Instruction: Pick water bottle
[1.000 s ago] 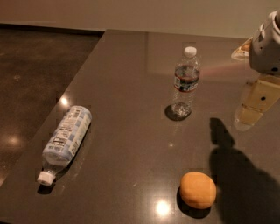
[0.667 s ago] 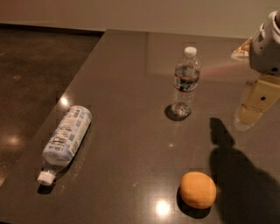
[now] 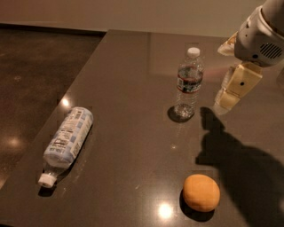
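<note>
Water bottle: the small clear ribbed water bottle (image 3: 190, 84) stands upright on the desk (image 3: 133, 75), past the middle and a little to the right. It has a white cap on top and a narrow dark label with a red band around its upper body. A small round shadow lies at its foot.

Claw: the claw (image 3: 226, 101) hangs at the right side of the view, just to the right of the water bottle and apart from it. Its pale tan tip slants down and to the left, level with the bottle's lower half and above the desk top.

Claw state: it is wide open. It is not touching the water bottle.

Arm: the white housing of the arm (image 3: 259, 37) fills the upper right corner, right above the claw.

Big bottle: a big bottle (image 3: 69, 137) with a pale blue-and-white wrap lies on its side near the desk's left edge, well apart from the water bottle. Its white cap points toward the near left corner.

Orange: an orange (image 3: 201, 192) sits near the front edge, right of the middle and nearer the camera than the water bottle.

Shadow: a broad dark shadow (image 3: 242, 155) spreads over the desk below the claw and reaches toward the orange.

Desk: dark brown and glossy, with a few bright spots of reflected light.

Surroundings: a darker floor (image 3: 31, 80) lies to the left of the desk, and a pale wall (image 3: 111, 13) runs along the top.
</note>
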Controlling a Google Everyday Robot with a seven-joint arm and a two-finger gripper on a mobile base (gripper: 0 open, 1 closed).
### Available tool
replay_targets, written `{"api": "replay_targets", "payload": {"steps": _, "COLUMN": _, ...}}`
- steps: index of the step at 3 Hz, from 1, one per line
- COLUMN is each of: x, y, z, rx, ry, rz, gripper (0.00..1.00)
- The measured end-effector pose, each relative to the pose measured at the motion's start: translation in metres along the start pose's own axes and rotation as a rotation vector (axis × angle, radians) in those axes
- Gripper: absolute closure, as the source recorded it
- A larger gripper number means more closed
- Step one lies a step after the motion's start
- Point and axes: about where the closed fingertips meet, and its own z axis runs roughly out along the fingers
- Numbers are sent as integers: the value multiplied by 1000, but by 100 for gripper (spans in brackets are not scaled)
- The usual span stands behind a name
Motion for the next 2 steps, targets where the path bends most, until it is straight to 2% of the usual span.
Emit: {"api": "replay_targets", "payload": {"steps": 2, "x": -39, "y": -35, "z": 35, "rx": -27, "ry": -154, "rz": 89, "gripper": 0}}
